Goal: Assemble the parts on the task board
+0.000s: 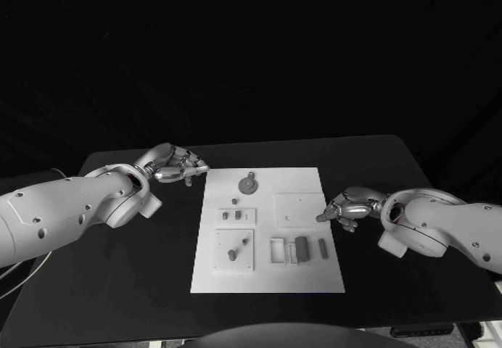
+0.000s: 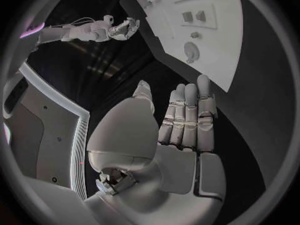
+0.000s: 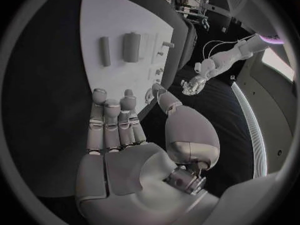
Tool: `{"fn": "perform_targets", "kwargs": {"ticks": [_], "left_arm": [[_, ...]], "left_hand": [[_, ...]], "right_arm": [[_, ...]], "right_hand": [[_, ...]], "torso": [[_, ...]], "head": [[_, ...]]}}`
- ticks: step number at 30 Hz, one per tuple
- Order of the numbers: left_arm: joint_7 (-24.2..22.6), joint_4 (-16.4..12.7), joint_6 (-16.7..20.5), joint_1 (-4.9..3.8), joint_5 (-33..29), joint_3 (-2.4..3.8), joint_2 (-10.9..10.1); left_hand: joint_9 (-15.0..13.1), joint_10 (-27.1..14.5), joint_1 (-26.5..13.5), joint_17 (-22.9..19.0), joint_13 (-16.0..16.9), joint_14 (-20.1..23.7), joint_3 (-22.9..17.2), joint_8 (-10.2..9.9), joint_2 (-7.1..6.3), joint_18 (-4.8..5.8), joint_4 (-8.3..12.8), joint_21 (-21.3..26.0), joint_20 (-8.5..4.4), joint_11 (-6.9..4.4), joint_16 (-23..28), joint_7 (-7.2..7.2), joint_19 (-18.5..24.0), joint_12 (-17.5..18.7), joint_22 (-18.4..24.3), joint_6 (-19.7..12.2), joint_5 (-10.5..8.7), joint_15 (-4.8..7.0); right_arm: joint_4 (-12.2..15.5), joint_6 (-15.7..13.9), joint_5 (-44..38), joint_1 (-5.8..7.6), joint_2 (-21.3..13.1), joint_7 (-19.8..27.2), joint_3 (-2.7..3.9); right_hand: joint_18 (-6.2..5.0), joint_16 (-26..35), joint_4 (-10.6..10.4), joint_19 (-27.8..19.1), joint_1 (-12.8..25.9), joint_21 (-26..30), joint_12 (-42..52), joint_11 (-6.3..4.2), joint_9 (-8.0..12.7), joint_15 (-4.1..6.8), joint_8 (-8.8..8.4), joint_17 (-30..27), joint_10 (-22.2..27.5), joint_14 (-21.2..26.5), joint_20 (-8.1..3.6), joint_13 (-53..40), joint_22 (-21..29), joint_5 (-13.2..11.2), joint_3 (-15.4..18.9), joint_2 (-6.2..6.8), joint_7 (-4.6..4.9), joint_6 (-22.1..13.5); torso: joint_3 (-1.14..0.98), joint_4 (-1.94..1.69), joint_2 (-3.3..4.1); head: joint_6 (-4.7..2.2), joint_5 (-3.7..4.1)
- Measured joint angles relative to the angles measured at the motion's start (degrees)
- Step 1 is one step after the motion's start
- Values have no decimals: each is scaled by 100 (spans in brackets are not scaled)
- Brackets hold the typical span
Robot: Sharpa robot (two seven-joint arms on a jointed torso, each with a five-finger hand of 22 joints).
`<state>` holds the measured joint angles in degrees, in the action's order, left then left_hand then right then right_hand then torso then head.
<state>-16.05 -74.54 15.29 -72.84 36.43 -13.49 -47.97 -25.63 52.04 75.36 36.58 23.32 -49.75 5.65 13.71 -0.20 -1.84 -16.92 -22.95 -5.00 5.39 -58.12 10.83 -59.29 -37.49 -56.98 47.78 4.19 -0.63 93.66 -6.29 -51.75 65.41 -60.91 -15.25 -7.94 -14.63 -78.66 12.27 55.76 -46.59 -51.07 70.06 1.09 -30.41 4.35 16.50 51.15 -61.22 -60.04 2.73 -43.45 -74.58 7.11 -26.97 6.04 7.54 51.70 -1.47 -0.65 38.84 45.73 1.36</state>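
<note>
One task board [image 1: 314,279], two hands, and about eight small grey parts.

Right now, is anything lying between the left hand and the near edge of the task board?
No. In the head view the left hand sits just off the task board, with bare black table between them.

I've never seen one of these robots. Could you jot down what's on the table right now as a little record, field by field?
Surface: black table
Centre: white task board
On the board: small grey parts, among them a round piece near the far edge and an upright bar nearer the robot
Left hand: at the board's far left corner, holding nothing
Right hand: at the board's right edge, holding nothing
Assembly: no part is held
</note>
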Motion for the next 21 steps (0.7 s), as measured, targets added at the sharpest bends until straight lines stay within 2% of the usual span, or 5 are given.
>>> {"fn": "perform_targets", "kwargs": {"ticks": [4, 8, 10, 16, 21], "left_arm": [[93, -12, 47, 0, -160, 0, -10], [226, -67, 115, 1, -374, -4, 8], [279, -79, 140, 1, -459, -4, 25], [420, -79, 167, 28, -624, -5, 102], [498, -107, 167, 42, -687, -6, 126]], "left_hand": [[8, 18, -167, 0, -27, -1, -109, 23, 13, 1, -2, 35, -21, -19, 3, 0, -22, 0, 2, 0, 0, 1], [33, 18, -757, 0, -68, -1, -231, 23, 43, 0, -14, 88, -20, -19, 32, -4, -23, 0, 25, -4, -50, 1], [38, 18, -972, 5, -82, -1, -309, 23, 19, 0, -14, 88, -20, -18, 32, -20, -23, 0, 26, -20, -88, 1], [42, 18, -1073, 14, -91, -1, -346, 44, 9, 0, -9, 113, -20, -19, 32, -6, -23, 0, 26, -35, -88, 1], [42, 18, -1122, 20, -91, -1, -373, 44, 13, 1, -6, 122, -20, -18, 32, -5, -23, 0, 17, -39, -88, 1]], "right_arm": [[211, 151, -188, 172, 19, -539, -100], [260, 274, -318, 211, 76, -964, -309], [261, 329, -405, 213, 146, -1083, -368], [270, 459, -948, 229, 474, -1285, -425], [248, 503, -1312, 228, 733, -1349, -439]], "right_hand": [[12, -23, -175, 219, 138, -19, 45, -95, -26, 60, 77, -58, -253, -260, -135, 46, 54, 0, -16, 56, -93, 152], [48, -23, -423, 302, 288, -19, 45, -151, -26, 102, 79, -98, -350, -339, -202, 79, 97, 0, -64, 199, -134, 200], [51, -23, -556, 324, 408, -19, 45, -171, -26, 117, 78, -102, -379, -396, -221, 85, 106, 0, -84, 211, -161, 228], [50, -46, -748, 374, 497, -19, 57, -204, -29, 164, 128, -104, -469, -465, -254, 84, 106, 0, -148, 254, -196, 342], [23, -77, -840, 426, 549, -20, 97, -243, -42, 218, 172, -104, -524, -559, -302, 84, 86, 0, -166, 247, -240, 445]], "torso": [[9, 51, -58], [29, 106, -116], [44, 126, -143], [74, 173, -199], [89, 181, -216]], "head": [[62, -13], [112, -31], [133, -35], [172, -14], [172, -7]]}}
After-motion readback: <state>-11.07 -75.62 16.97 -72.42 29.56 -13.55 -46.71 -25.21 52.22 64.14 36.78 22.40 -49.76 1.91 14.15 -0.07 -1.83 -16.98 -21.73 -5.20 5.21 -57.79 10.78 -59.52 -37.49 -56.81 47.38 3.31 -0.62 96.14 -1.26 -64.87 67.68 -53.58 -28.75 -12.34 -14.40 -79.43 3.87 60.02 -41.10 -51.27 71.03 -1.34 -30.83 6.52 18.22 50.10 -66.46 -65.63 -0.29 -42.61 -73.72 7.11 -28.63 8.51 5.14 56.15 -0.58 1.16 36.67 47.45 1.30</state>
